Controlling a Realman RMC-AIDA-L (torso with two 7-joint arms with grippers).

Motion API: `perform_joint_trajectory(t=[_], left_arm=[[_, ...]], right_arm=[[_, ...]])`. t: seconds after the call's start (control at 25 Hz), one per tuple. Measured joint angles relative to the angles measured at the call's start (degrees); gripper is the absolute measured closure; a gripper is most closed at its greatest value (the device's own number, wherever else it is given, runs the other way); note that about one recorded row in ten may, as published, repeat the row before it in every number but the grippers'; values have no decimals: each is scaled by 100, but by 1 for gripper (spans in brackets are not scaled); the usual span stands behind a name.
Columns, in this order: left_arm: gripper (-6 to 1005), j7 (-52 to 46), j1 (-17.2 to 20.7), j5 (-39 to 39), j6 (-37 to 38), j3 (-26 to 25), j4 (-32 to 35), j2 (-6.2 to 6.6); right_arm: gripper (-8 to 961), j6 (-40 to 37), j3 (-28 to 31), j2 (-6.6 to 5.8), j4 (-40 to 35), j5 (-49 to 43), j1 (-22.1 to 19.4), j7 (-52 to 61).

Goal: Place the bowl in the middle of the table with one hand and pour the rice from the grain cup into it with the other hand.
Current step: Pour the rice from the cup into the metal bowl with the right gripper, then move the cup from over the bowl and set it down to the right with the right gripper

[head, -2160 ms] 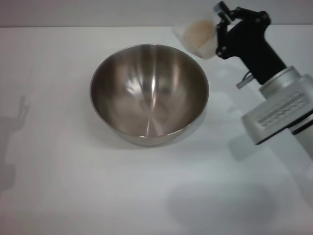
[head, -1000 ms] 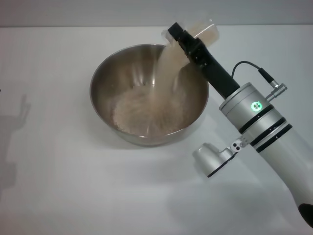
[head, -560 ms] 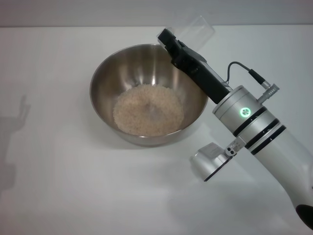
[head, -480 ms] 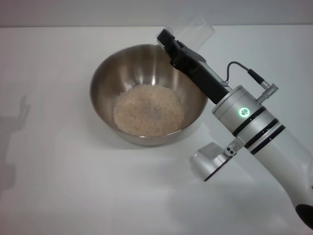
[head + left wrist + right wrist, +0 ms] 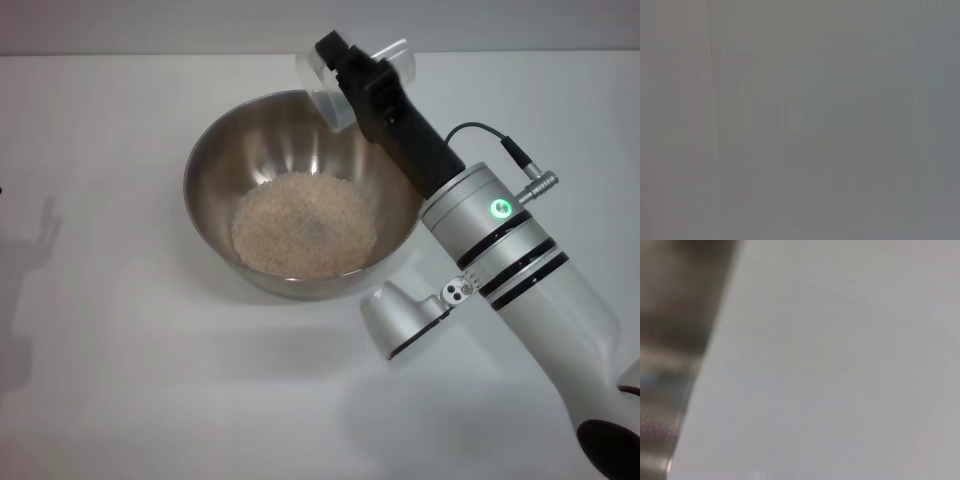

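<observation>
Head view: rice (image 5: 303, 223) heaped in bowl (image 5: 212, 150); grain cup (image 5: 345, 75) empty.

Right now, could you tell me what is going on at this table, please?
The right claw holds the grain cup tipped over the far rim of the bowl, which stands on the table. The cup looks empty, and the rice lies in a heap in the bottom of the bowl, so the pour looks done. The left arm is not in view.
</observation>
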Motion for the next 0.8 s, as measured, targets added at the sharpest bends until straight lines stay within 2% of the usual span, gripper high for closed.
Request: perform_joint_trajectory(t=[0.24,0.4,0.44,0.48,0.64,0.8], left_arm=[[188,4,5,0,0,9,1,0],[187,14,3,0,1,12,1,1],[187,15,3,-1,2,12,1,0],[187,15,3,-1,2,12,1,0],[187,18,-2,-10,5,6,0,0],[187,20,-8,-10,7,3,0,0]], right_arm=[[945,-17,642,0,364,1,-252,2406],[945,-22,1177,-23,707,3,-565,3982],[945,-23,1389,-48,793,3,-730,5015],[946,-23,1389,-48,793,3,-730,5015],[946,-35,1641,-60,594,0,-987,7164],[945,-253,1688,-39,17,-1,-1208,9013]])
